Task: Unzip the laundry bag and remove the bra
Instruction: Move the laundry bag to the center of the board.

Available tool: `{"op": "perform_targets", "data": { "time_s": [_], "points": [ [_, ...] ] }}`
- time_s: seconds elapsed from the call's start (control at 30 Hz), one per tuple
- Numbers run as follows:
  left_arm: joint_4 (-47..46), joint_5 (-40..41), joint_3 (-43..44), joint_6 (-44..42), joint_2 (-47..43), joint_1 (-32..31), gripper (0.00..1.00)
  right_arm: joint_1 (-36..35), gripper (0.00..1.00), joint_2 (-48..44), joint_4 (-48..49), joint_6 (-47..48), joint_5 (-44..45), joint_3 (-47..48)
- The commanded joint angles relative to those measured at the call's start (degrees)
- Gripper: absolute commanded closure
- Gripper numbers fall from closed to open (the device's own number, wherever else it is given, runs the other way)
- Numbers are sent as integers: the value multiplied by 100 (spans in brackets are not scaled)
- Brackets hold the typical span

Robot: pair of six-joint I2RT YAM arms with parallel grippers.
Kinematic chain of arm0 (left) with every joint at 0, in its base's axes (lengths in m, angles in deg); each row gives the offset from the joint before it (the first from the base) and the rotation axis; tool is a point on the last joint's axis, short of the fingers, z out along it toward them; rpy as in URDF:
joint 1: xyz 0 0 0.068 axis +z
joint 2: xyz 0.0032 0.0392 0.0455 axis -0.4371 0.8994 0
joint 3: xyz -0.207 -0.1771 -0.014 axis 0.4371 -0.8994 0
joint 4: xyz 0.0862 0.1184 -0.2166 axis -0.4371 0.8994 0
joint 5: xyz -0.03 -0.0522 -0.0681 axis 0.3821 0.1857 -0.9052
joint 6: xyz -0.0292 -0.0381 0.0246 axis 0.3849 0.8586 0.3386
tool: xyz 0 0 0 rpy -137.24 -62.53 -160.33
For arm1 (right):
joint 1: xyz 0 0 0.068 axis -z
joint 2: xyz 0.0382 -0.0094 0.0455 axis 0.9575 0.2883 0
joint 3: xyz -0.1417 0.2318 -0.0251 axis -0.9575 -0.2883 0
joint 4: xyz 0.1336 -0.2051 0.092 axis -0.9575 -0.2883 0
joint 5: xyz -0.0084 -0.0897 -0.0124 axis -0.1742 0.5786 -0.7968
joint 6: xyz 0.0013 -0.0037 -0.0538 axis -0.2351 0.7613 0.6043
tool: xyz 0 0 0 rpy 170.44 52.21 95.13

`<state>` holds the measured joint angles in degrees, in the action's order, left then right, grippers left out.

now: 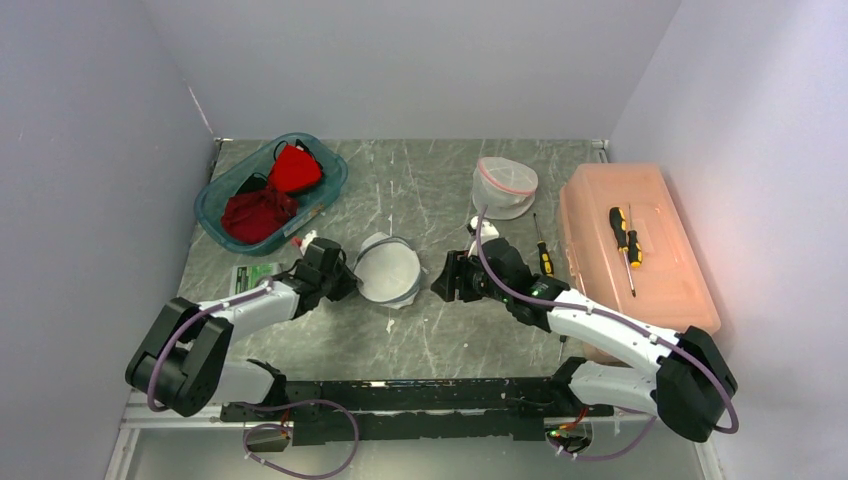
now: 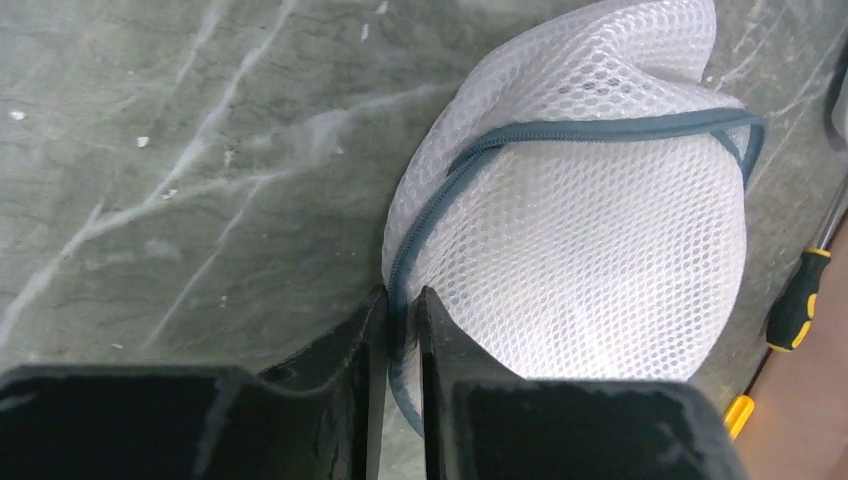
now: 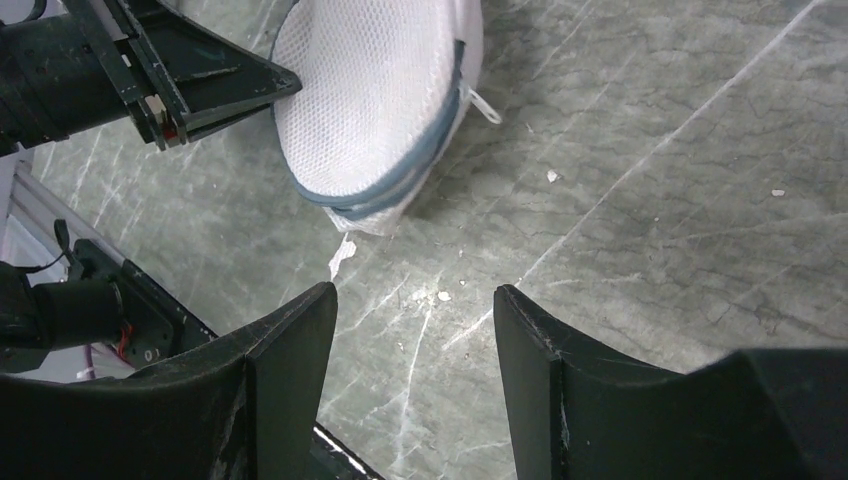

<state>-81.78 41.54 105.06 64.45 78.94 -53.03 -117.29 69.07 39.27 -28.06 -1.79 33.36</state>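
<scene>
A white mesh laundry bag [image 1: 388, 270] with a grey-blue zipper rim lies on the table between the two arms. In the left wrist view the bag [image 2: 600, 240] looks domed and its zipper [image 2: 560, 130] runs closed along the edge. My left gripper [image 2: 403, 300] is shut on the bag's zipper rim at its left side; it also shows in the top view [image 1: 345, 280]. My right gripper [image 3: 413, 300] is open and empty, low over the table just right of the bag [image 3: 370, 90]; it also shows in the top view [image 1: 442, 278]. The bra is hidden.
A teal bin [image 1: 215, 205] of red clothes stands at the back left. A second mesh bag with pink trim [image 1: 504, 185] lies at the back. An orange lidded box [image 1: 650, 280] carrying two screwdrivers [image 1: 622, 235] sits right. Another screwdriver [image 1: 542, 252] lies beside it.
</scene>
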Motion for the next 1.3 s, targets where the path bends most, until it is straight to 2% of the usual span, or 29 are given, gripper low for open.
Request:
{"op": "perform_targets", "data": {
  "time_s": [0.0, 0.07, 0.1, 0.2, 0.33, 0.43, 0.57, 0.87, 1.13, 1.27],
  "points": [
    [-136, 128, -157, -11, -189, 109, 84, 14, 37, -171, 229, 35, 153, -77],
    [-34, 205, -161, -23, -319, 138, 87, 15, 37, -192, 242, 45, 154, -100],
    [92, 250, -163, -40, -411, 151, 94, 19, 37, -192, 254, 47, 157, -106],
    [438, 423, -154, -101, -628, 233, 97, 19, 37, -158, 317, 60, 167, -125],
    [627, 510, -152, -162, -849, 303, 93, 95, 35, 47, 626, 3, 142, -172],
    [650, 483, -76, -206, -813, 303, 92, 379, 30, 468, 1192, -225, -370, -190],
    [616, 492, -35, -264, -675, 308, 92, 692, 27, 1328, 1994, -651, -1109, -3],
    [398, 494, -129, -309, -318, 329, 93, 695, 27, 3161, 2670, -1230, -1526, 836],
    [318, 422, -74, -444, -152, 337, 94, 665, 26, 3633, 3379, -1535, -1708, 877],
    [335, 383, -28, -485, -81, 337, 94, 668, 26, 3481, 3728, -1649, -1607, 672]
  ]
}}
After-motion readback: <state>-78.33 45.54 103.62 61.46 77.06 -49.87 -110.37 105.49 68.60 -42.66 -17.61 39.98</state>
